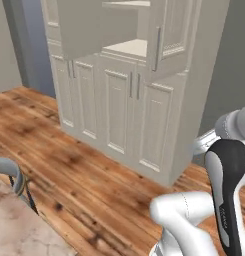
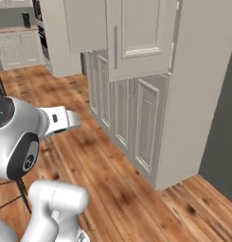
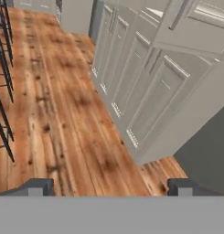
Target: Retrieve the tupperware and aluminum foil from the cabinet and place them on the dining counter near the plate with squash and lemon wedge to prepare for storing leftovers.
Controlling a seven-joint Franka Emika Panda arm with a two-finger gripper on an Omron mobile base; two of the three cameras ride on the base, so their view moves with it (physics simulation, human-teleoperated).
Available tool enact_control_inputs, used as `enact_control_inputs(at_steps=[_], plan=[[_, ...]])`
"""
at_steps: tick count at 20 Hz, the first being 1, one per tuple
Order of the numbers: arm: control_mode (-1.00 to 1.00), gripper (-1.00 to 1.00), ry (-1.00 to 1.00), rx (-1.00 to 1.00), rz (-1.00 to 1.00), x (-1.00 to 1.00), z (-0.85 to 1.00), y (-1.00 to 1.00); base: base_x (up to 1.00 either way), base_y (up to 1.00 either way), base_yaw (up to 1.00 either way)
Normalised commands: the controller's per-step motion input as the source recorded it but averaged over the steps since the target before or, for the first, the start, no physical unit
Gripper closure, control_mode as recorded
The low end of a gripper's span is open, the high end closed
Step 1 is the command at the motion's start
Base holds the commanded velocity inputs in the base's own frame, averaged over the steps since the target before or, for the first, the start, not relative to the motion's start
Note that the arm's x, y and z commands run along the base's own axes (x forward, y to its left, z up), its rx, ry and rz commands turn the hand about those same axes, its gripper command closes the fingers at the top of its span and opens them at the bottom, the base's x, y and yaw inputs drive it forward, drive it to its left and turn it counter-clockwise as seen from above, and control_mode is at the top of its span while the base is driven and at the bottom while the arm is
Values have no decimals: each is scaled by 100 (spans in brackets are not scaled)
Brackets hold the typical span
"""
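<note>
Nearest the hand camera are our two dark fingertips (image 3: 36, 186), high over the wood floor (image 3: 63, 119); the gripper (image 3: 109, 187) has its jaws wide apart with nothing between them.

Task things: we cannot find the tupperware or the foil. The cabinet (image 1: 139, 95) is the landmark. Its upper doors stand open; the right upper door (image 1: 166, 35) swings out toward us and the left base view shows a pale shelf (image 1: 129, 47) behind it, bare in the part we can see. Whatever sits deeper in, or on the shelf above it (image 1: 126, 4), is hidden or too small to tell. Our guess: the two items are inside that upper compartment.

The arm (image 1: 226, 190) is folded back, well apart from the cabinet. Stool legs (image 3: 3, 91) stand across the floor from the cabinet, and a pale bench corner (image 1: 19, 225) lies on that same far side, by a grey stool seat (image 1: 6, 167).

Step in hand, as we judge it: approach and reach into the upper cabinet. To do it well:
- drive closer and square up to the open compartment before extending
- raise the hand to shelf level; it is aimed at the lower doors (image 3: 150, 96) now
- enter between the two open doors, clear of the right one's edge and handle (image 1: 158, 47)
- keep the jaws spread until an item is seen between them.
</note>
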Motion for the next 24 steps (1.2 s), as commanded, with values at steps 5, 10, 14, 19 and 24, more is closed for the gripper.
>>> enact_control_inputs(at_steps=[5, 10, 14, 19, 24], plan=[[100, -100, 0, 0, 0, 0, 0, 0, 100, 0, 46], [100, -100, 0, 0, 0, 0, 0, 0, 100, 7, 43], [100, -100, 0, 0, 0, 0, 0, 0, 100, 3, 24], [100, -100, 0, 0, 0, 0, 0, 0, 94, -19, -18], [100, -100, 0, 0, 0, 0, 0, 0, 84, 0, -53]])
